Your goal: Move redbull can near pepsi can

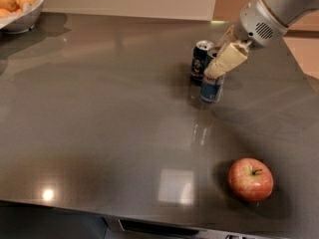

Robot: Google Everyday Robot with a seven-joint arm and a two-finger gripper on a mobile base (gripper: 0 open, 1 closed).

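Note:
The redbull can [212, 87], slim with silver and blue panels, stands upright just to the right of and in front of the pepsi can [200, 59], a shorter dark navy can with a silver top. The two cans are almost touching. My gripper [222, 63], with cream fingers [227, 59], comes in from the upper right and is shut on the top part of the redbull can, partly hiding its top. The can's base is at or just above the dark table [99, 123].
A red apple [250, 179] lies near the table's front right. A white bowl [25, 21] of orange-yellow fruit stands at the back left corner. The table's front edge runs along the bottom, and its right edge is close behind my arm.

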